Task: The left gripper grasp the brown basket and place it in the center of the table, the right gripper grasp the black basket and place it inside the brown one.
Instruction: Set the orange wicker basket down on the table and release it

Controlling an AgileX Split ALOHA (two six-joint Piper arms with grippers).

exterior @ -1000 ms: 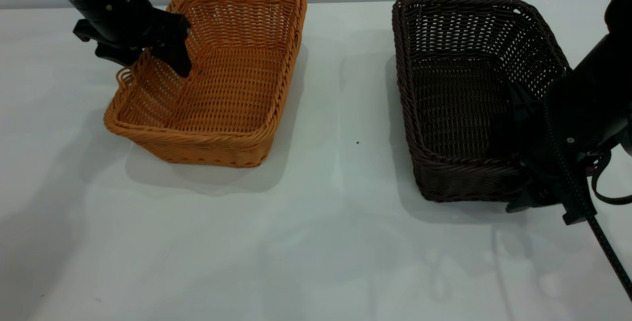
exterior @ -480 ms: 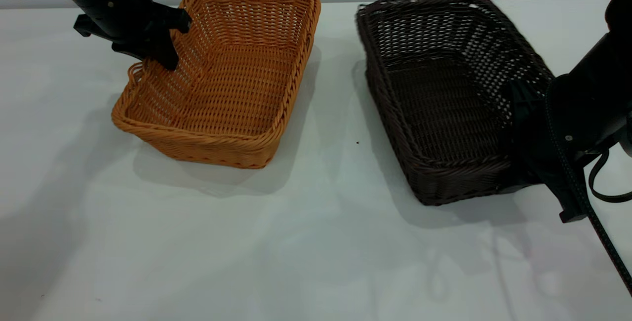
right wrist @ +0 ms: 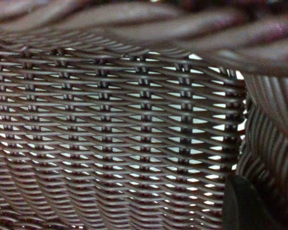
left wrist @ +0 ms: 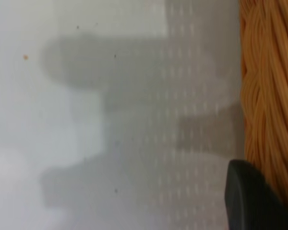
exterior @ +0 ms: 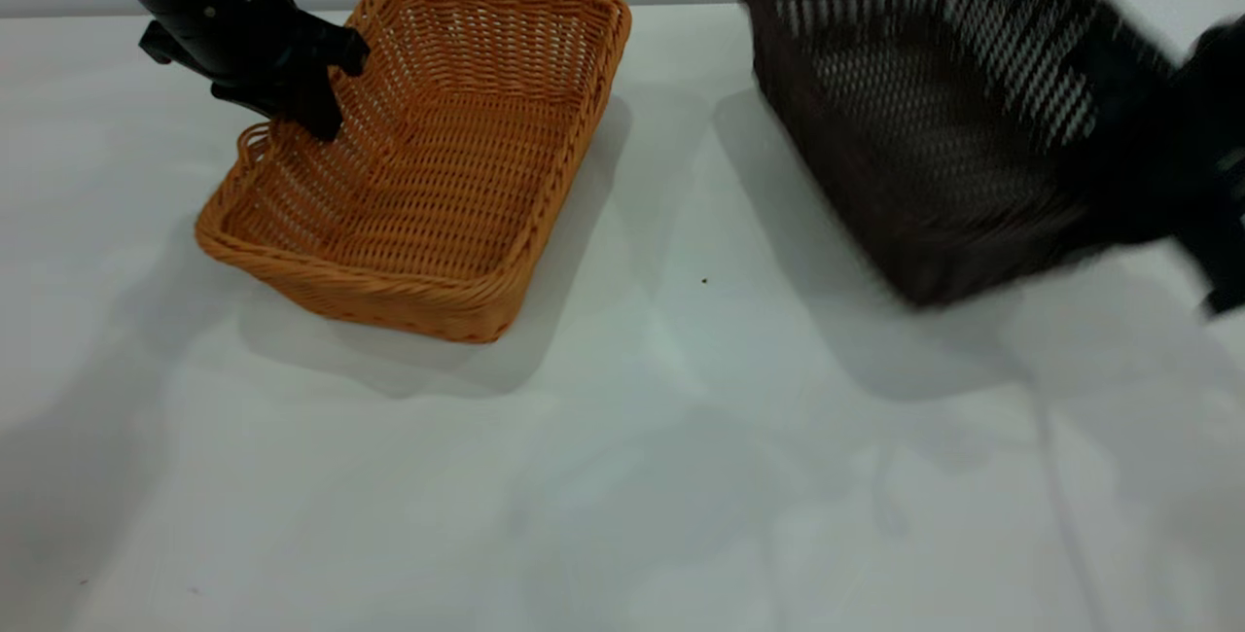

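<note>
> Wicker-wise, what's on the left?
The brown basket (exterior: 418, 156), nothing in it, sits on the table (exterior: 622, 438) at the left. The left gripper (exterior: 316, 92) is clamped on its left rim.

> And on the right?
The black basket (exterior: 924, 117), also holding nothing, hangs tilted above the table, with the right gripper (exterior: 1133, 175) closed on its right wall.

The black basket (exterior: 924, 117) is smeared by motion blur, its far rim cut off by the exterior view's top edge. The right gripper (exterior: 1182, 175) blurs into it, fingers indistinguishable. The left gripper (exterior: 302, 92) hides part of the brown basket (exterior: 428, 175) rim it touches
</note>
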